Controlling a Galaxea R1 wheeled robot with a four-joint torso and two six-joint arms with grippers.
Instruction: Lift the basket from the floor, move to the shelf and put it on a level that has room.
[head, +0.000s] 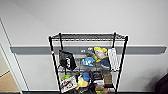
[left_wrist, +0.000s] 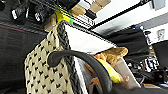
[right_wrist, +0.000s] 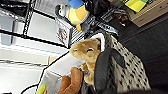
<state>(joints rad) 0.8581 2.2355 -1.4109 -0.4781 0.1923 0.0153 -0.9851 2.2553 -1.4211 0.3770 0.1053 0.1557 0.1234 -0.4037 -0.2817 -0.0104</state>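
The shelf (head: 88, 63) stands ahead of me against a pale wall, a tall black wire rack whose top level (head: 88, 37) lies bare between the four post tips, while the tiers below are crowded with soft toys and boxes. The basket (left_wrist: 47, 72) is close under both of my wrists, with the rack's lower tiers and the dark floor (right_wrist: 152, 42) showing beyond it; I cannot tell whether it rests on the floor or hangs clear of it. Its cream woven wall looks soft enough to give, while the dark braided rim (left_wrist: 65, 42) looks the stiffest part. Inside sit plush toys, among them a tan one (right_wrist: 87, 53), so I judge the load light but bulky and free to shift if the basket tips. The dark loop handles, one at each end (left_wrist: 82, 61) (right_wrist: 106, 66), are the natural places to take it, and I would keep both ends level. Whether my left tool or my right tool is open or closed, or has hold of a handle, I cannot tell, since the fingers are not to be made out.
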